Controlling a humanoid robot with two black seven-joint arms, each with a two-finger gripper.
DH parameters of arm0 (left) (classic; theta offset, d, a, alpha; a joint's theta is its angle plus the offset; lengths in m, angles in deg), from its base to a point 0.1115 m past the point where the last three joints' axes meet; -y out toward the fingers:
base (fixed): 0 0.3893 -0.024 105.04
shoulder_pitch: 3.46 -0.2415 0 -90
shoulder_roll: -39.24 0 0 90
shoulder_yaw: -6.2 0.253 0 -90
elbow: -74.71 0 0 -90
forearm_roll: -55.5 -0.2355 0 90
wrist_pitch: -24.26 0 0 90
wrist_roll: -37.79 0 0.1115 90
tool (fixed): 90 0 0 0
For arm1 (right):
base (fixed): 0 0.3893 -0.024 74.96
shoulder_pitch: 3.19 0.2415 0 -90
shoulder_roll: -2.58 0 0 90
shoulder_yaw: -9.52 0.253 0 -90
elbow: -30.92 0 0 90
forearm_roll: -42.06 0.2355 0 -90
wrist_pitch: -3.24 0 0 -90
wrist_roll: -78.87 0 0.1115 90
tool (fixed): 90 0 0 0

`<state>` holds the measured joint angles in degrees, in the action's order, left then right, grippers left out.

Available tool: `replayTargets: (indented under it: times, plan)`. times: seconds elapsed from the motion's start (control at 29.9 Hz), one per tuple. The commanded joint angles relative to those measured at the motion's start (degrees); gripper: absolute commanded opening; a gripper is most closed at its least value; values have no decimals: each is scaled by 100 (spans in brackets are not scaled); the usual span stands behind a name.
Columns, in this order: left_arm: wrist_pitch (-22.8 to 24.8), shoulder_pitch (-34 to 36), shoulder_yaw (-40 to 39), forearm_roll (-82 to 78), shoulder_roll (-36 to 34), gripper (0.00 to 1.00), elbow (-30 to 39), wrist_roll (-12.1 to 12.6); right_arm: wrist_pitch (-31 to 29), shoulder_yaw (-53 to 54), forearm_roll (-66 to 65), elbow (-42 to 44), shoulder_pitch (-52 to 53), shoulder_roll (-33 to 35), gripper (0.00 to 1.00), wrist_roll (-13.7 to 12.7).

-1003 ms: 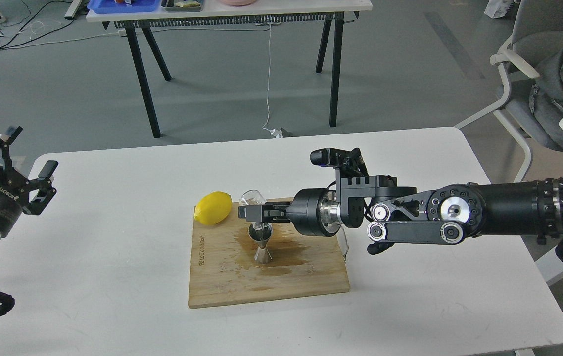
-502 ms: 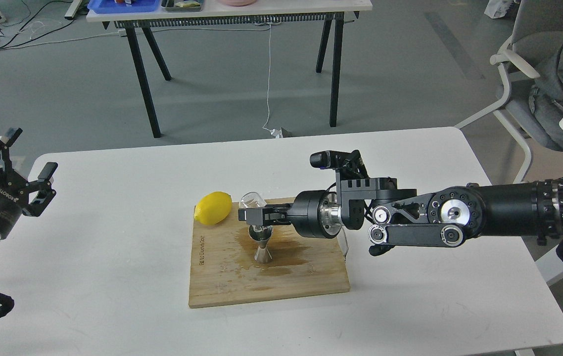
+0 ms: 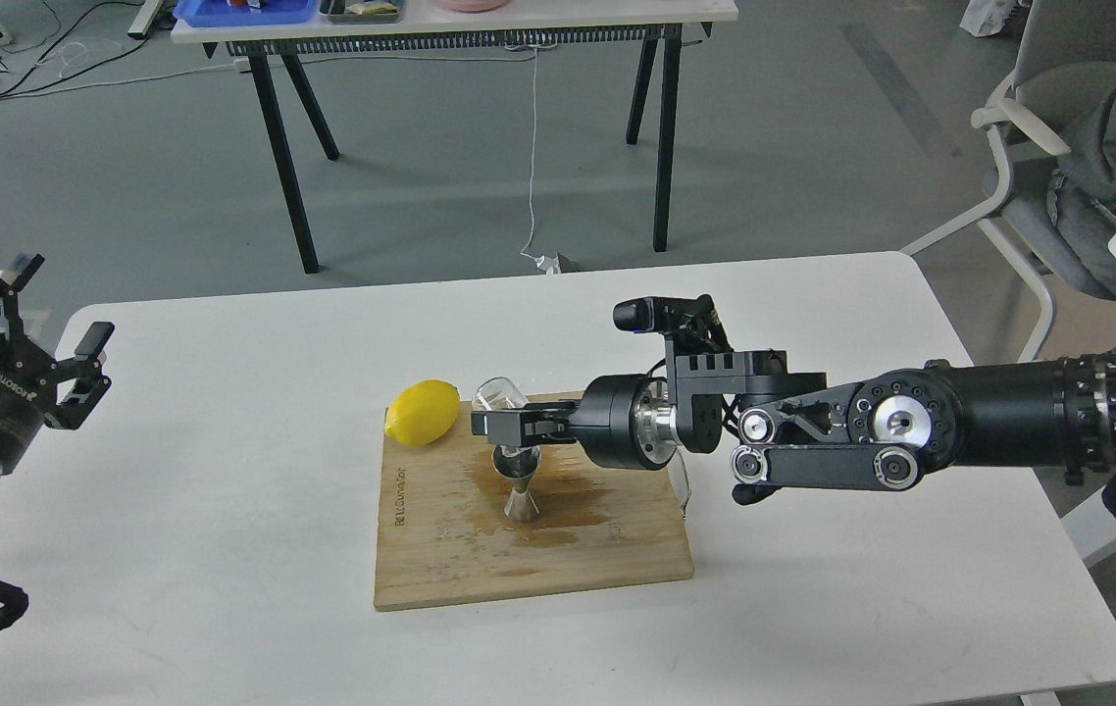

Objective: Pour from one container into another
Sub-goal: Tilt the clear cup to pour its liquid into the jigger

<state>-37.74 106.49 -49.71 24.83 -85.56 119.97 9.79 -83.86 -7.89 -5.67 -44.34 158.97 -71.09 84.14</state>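
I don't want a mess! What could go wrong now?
The glass cup sits tilted in the right gripper, just above the narrow metal jigger. Its mouth is small, so liquid could miss it; the wooden board around it already looks wet. The jigger stands on a small base with nothing holding it, so a bump from the cup or fingers might tip it over. The left gripper is far off and can't steady it.
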Motion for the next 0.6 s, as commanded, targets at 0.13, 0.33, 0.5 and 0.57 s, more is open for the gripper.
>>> replayTargets:
  times: [0.13, 0.33, 0.5, 0.57]
  plan:
    - [0, -9, 1, 0, 8, 99, 0, 0, 9, 61, 105, 11, -53, 2, 41, -9]
    - [0, 0, 1, 0, 34, 99, 0, 0, 27, 123, 123, 11, -149, 107, 41, -9]
    - [0, 0, 1, 0, 43, 99, 0, 0, 35, 438, 447, 11, -316, 168, 41, 0]
    - [0, 0, 1, 0, 43, 99, 0, 0, 35, 763, 719, 11, -500, 195, 41, 0]
